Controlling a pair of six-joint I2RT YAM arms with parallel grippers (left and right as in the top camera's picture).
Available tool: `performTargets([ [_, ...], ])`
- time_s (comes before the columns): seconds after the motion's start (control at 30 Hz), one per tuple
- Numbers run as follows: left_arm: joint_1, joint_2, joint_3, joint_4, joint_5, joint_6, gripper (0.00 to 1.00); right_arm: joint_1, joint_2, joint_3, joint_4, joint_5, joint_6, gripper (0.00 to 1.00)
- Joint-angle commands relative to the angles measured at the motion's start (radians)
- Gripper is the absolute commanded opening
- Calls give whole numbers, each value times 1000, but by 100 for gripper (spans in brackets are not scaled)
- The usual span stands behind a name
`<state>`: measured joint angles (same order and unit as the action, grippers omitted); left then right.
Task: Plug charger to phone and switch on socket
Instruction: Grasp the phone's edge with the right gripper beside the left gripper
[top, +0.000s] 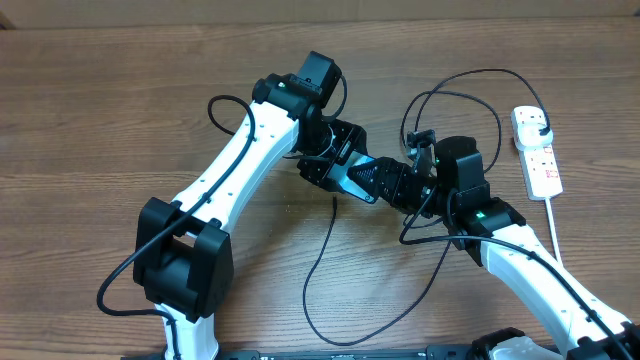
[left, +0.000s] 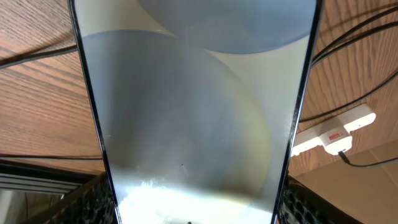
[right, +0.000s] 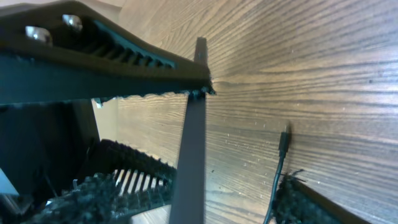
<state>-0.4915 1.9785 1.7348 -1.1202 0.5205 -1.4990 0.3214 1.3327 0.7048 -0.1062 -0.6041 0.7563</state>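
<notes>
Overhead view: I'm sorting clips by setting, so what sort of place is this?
Probably a robotics lab bench: a pair of white-and-black robot arms over a wood-grain tabletop, with a narrow white power strip and a long thin black cable lying on it.

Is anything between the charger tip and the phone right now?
Nothing visible. In the right wrist view, only bare table shows between the charger tip and the phone, seen edge-on. I cannot tell where its port sits.
</notes>
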Motion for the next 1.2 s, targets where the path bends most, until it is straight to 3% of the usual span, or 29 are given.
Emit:
performTargets([
  [0.0, -13, -41, 2, 4, 21, -34, 4, 5, 3, 28, -4, 32, -5, 77],
  [0.3, -41, -41, 2, 27, -19, -54, 4, 5, 3, 27, -9, 39, -21, 49],
  [0.6, -53, -41, 2, 41, -30, -58, 4, 5, 3, 28, -31, 74, -31, 37],
  [1.17, -55, -41, 2, 42, -50, -61, 4, 5, 3, 28, -46, 95, -31, 29],
])
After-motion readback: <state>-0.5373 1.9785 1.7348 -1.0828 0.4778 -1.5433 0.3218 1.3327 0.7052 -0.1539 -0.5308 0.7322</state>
